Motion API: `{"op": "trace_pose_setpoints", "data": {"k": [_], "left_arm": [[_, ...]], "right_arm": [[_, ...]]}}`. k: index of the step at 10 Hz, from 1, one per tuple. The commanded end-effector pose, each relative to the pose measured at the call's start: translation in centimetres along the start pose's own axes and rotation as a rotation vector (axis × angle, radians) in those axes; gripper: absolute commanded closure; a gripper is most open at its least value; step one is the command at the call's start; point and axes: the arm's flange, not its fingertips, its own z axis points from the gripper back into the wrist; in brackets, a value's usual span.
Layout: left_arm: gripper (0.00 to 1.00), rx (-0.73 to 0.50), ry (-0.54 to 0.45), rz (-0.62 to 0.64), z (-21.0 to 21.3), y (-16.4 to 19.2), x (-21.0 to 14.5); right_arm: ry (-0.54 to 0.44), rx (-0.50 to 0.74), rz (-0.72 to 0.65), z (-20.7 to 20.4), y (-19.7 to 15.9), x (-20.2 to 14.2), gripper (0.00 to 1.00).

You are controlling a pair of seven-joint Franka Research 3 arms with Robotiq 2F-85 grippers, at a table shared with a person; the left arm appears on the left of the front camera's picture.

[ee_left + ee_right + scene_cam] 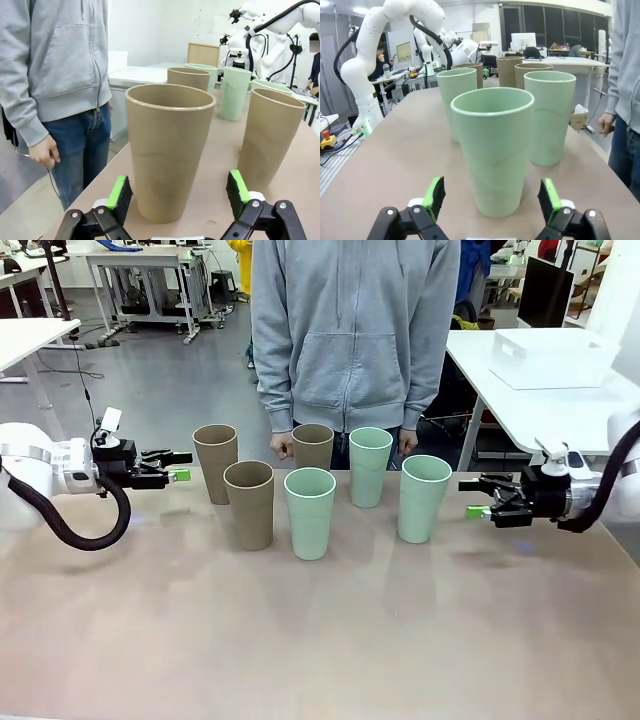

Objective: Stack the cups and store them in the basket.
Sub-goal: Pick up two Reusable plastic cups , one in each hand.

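Observation:
Six cups stand upright in the table's middle. The tan ones (215,462) (249,504) (313,446) are to the left and the mint ones (309,512) (369,466) (424,497) to the right. My left gripper (183,466) hovers open just left of the leftmost tan cup (170,150), which stands ahead between its green pads (120,192). My right gripper (470,497) is open just right of the rightmost mint cup (492,155), framed by its pads (549,200). Neither gripper touches a cup. The white basket (553,358) sits on a side table at the back right.
A person in a grey hoodie (350,330) stands at the far edge, hands (283,447) hanging just behind the cups. The near half of the brown table (320,640) is bare. A white table (540,405) stands beyond the right arm.

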Motion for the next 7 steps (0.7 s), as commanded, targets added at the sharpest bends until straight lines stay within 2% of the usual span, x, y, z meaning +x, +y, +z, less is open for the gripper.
{"op": "trace_pose_setpoints", "data": {"k": [1, 4, 7], "left_arm": [[0.00, -0.044, -0.044, 0.036, 0.1, 1.8, -0.1], [0.00, -0.112, -0.031, 0.041, -0.3, 2.4, -1.0], [0.00, -0.122, -0.037, 0.051, -1.1, 2.2, -1.8]], "right_arm": [[-0.030, -0.027, 0.033, -1.3, 0.1, -0.7, 0.00], [-0.032, 0.030, -0.004, -2.7, -0.4, -1.1, 0.00], [-0.048, 0.003, 0.019, -3.6, -0.6, -1.5, 0.00]]}}
